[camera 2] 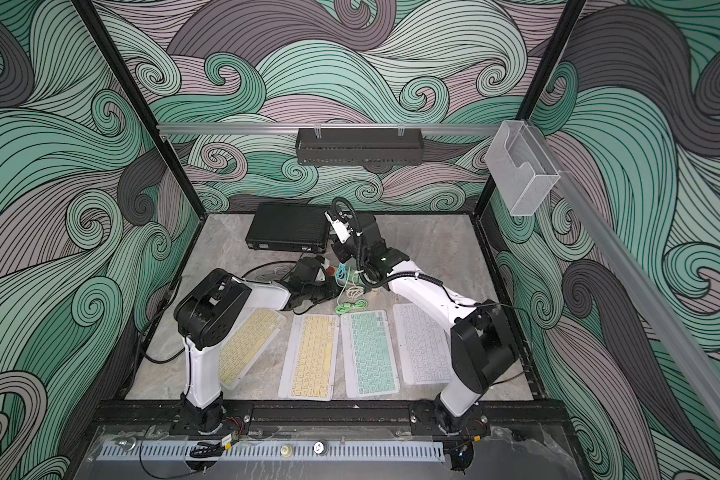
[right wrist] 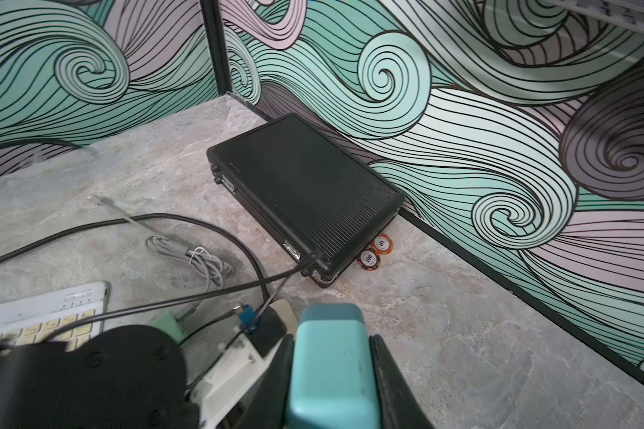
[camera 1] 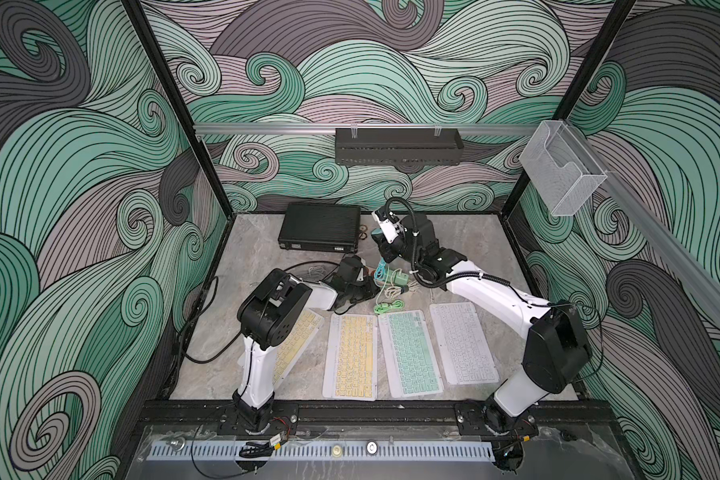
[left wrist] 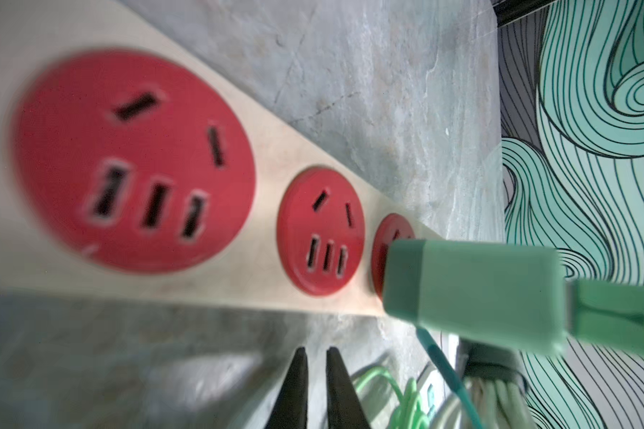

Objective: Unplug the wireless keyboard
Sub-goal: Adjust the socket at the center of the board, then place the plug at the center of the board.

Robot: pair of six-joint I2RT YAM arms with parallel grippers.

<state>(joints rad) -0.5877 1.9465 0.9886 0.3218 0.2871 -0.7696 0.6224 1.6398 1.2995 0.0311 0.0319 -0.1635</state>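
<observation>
Four wireless keyboards lie in a row at the table's front: two yellow ones (camera 1: 298, 340) (camera 1: 352, 357), a teal one (camera 1: 410, 353) and a white one (camera 1: 462, 343). Behind them is a beige power strip (left wrist: 268, 156) with red sockets. A green charger (left wrist: 473, 293) is plugged into its third socket. My right gripper (right wrist: 331, 371) is shut on a teal-blue charger block (right wrist: 331, 356), held above the strip (camera 1: 378, 239), and a teal cable (camera 1: 380, 272) hangs from the block. My left gripper (left wrist: 316, 356) is low beside the strip, shut on nothing. I cannot tell which keyboard each cable serves.
A black case (camera 1: 319, 227) lies at the back wall with two poker chips (right wrist: 374, 252) beside it. A coiled grey cable (right wrist: 186, 256), a thick black cable (camera 1: 208, 332) and a green cable bundle (camera 1: 387, 306) lie around the strip. A black rack (camera 1: 398, 145) and a clear bin (camera 1: 562, 166) hang on the walls.
</observation>
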